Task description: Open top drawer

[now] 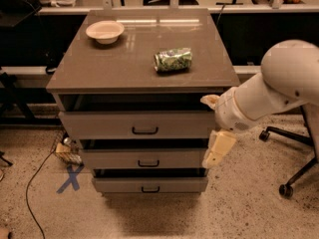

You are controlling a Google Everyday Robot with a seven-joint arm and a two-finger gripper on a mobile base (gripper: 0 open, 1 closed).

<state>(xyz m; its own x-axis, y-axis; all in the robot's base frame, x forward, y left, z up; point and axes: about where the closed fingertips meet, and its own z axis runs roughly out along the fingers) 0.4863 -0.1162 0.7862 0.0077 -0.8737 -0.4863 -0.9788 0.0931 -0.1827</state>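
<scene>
The top drawer (104, 124) is the widest grey drawer of the cabinet, directly under the tabletop, with a small black bar handle (145, 130) at its centre. A dark gap shows above its front panel. My gripper (213, 126) is at the drawer's right end, to the right of the handle and apart from it. It is open and empty: one cream finger (218, 148) hangs down beside the middle drawer and the other fingertip (209, 100) sits near the tabletop's right front corner.
Two narrower grey drawers, the middle drawer (114, 159) and the bottom drawer (119, 184), sit below. A white bowl (105, 31) and a lying green can (173, 60) are on the tabletop (99, 68). An office chair base (291, 178) stands right. A blue X (70, 178) and a cable mark the floor left.
</scene>
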